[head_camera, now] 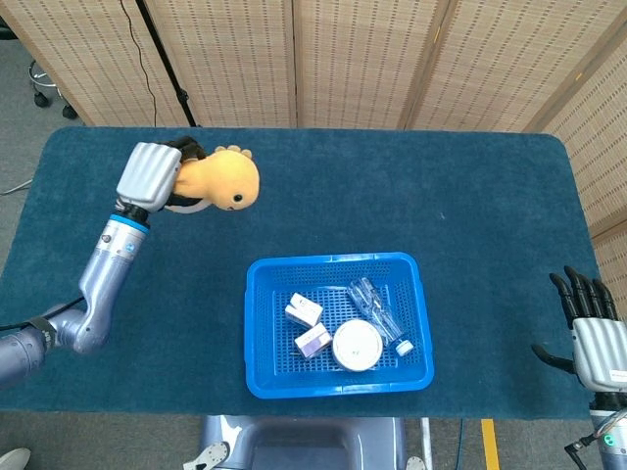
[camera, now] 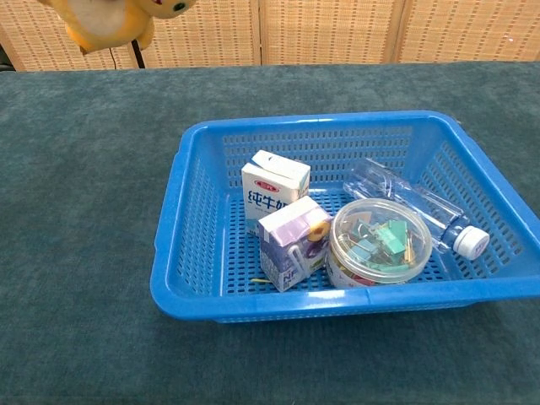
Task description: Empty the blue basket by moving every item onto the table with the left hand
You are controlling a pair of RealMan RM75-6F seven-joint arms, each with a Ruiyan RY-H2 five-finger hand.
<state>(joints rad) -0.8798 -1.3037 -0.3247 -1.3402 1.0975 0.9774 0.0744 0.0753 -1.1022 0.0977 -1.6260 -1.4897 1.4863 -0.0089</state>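
Note:
My left hand (head_camera: 152,176) grips a yellow plush toy (head_camera: 217,180) above the far left part of the table, well away from the blue basket (head_camera: 257,377). In the chest view the plush toy (camera: 105,21) shows at the top left edge. Inside the blue basket (camera: 181,211) lie a white milk carton (camera: 273,191), a purple carton (camera: 294,240), a round clear box of clips (camera: 379,243) and a clear plastic bottle (camera: 422,207). My right hand (head_camera: 595,343) hangs off the table's right edge with its fingers spread, holding nothing.
The teal cloth-covered table (head_camera: 441,196) spreads wide around the basket. Woven folding screens (head_camera: 343,59) stand behind its far edge. The basket sits near the front edge, slightly right of centre.

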